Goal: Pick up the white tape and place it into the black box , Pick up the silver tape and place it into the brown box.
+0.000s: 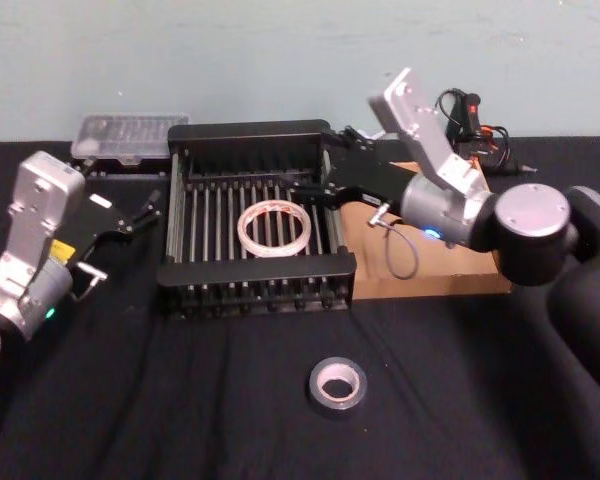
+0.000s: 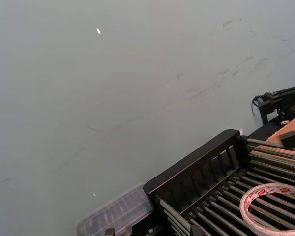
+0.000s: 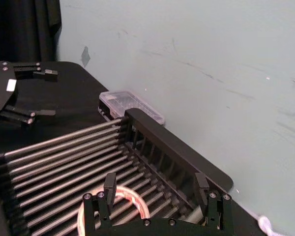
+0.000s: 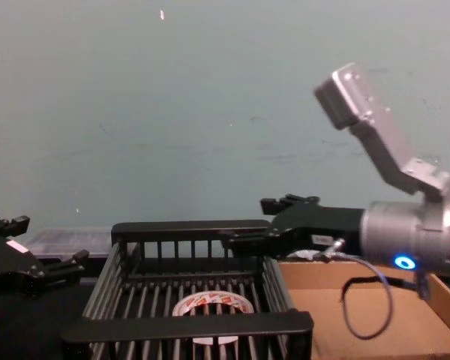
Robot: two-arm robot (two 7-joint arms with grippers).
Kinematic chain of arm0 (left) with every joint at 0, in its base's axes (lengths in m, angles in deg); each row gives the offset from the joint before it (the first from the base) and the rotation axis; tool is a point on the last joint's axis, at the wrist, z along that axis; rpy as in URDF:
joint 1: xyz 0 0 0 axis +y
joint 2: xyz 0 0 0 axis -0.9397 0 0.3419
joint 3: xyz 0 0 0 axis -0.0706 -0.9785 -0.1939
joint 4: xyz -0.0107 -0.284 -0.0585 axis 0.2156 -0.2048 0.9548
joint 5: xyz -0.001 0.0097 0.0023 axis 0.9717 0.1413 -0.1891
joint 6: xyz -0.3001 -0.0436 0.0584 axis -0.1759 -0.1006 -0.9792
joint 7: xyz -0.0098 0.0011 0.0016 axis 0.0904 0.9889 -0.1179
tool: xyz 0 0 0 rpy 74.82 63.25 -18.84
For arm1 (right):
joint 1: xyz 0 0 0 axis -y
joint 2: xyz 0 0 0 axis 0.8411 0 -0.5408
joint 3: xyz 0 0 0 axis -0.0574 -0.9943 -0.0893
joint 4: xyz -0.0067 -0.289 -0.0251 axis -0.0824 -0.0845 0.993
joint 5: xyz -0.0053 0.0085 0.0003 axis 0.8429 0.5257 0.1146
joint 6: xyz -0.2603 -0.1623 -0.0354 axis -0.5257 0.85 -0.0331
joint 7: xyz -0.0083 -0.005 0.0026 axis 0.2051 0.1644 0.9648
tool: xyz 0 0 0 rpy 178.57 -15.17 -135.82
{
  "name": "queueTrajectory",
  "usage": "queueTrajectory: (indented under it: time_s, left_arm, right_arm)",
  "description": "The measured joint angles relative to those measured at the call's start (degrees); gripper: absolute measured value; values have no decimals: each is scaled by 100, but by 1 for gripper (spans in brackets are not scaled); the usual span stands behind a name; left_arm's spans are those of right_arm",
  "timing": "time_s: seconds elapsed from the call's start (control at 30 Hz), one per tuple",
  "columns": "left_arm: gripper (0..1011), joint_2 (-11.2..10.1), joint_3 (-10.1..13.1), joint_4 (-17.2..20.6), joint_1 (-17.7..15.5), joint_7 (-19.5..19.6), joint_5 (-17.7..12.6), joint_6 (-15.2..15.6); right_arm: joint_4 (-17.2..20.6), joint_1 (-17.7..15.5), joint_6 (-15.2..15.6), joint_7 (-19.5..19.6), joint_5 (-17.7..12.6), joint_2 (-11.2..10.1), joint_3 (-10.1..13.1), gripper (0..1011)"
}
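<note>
White tape (image 1: 273,227) lay flat on the slatted floor of the black box (image 1: 257,283). Right claw (image 1: 316,186) hung above the box's right rim, fingers (image 3: 109,183) spread, holding nothing. Silver tape (image 1: 337,386) sat on the desk (image 1: 180,400) in front of the box, well apart from the brown box (image 1: 450,275). Left claw (image 1: 140,212) hovered left of the black box, spread open, empty.
</note>
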Motion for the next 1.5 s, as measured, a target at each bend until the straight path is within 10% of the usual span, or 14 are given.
queueTrajectory:
  time_s: [0.7, 1.5]
  left_arm:
    - [1001, 0, 0, 0, 0, 0, 0, 0]
    - [1001, 0, 0, 0, -1, 0, 0, 0]
  right_arm:
    - [2612, -1801, 755, 182, -605, -1447, 530, 1002]
    - [3544, -2701, 1373, 65, -993, -2113, 425, 1002]
